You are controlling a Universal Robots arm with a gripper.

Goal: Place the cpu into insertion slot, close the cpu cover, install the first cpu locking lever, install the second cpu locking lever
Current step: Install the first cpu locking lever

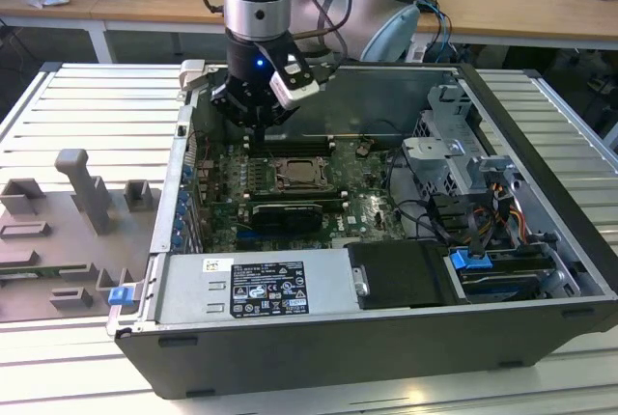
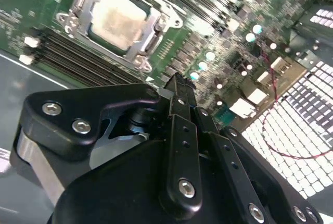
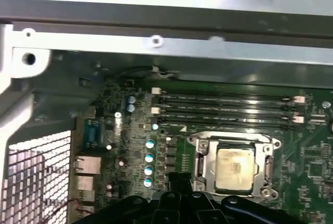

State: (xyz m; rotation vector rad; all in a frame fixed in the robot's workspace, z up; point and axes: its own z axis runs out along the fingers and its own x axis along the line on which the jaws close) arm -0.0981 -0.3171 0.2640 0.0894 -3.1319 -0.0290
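Note:
The cpu [image 1: 300,179] [image 2: 118,17] [image 3: 234,168], a pale silver square, lies in the insertion slot [image 1: 301,190] [image 2: 151,41] [image 3: 200,168] on the green motherboard. The cpu cover [image 2: 156,22] [image 3: 263,148], a silvery frame, lies flat around it with the chip showing through its window. My gripper [image 1: 259,131] [image 2: 177,84] [image 3: 177,180] hangs above the board, off to the side of the socket towards the case's rear wall and apart from it. Its black fingers are shut together and hold nothing. I cannot make out how the locking levers sit.
Long black memory slots [image 1: 290,148] [image 3: 223,110] run beside the socket. A black expansion card [image 1: 281,214] lies on the other side. The power supply [image 1: 253,288], drive cage [image 1: 454,159] and cables [image 1: 454,217] crowd the case. Grey fixtures [image 1: 82,193] stand on the exterior view's left.

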